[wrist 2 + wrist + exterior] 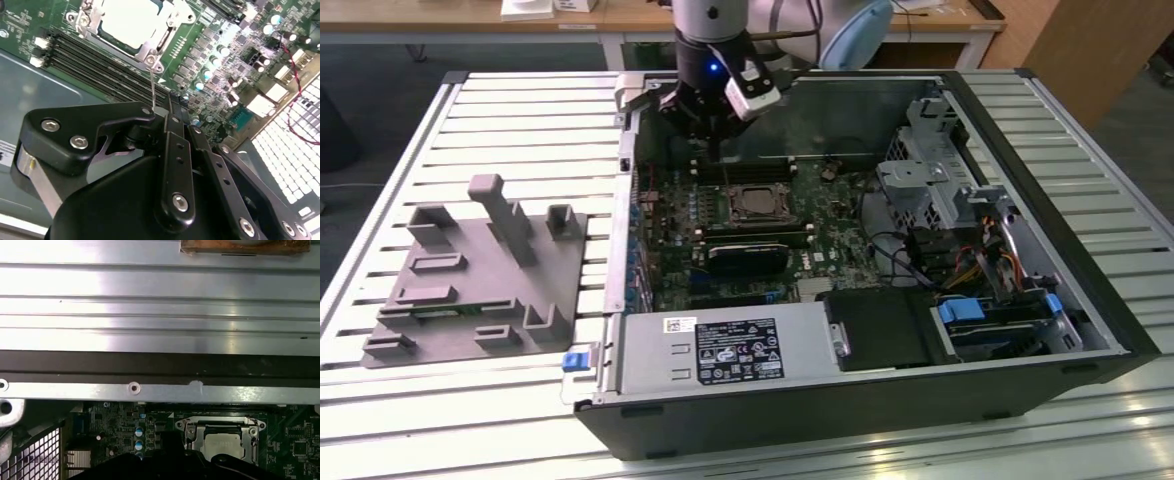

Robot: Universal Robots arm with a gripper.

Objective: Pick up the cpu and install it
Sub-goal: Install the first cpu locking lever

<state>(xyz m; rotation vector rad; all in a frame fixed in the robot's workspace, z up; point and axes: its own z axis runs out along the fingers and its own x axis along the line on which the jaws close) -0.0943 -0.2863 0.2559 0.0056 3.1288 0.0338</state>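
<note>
Inside its socket [754,203], cpu [755,204] lies flat.

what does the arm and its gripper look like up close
In the exterior view the arm is a pale grey cylinder ending in a black wrist with a small blue light, with a white box-shaped unit clipped to its side. In the second wrist view the gripper is matte black, built of angular linkage bars joined by silver hex-socket bolts, with a silver metal band on its base.

A slatted metal table [480,110] carries an open computer case [1067,330]; a grey studded tray [474,275] lies beside it.
</note>
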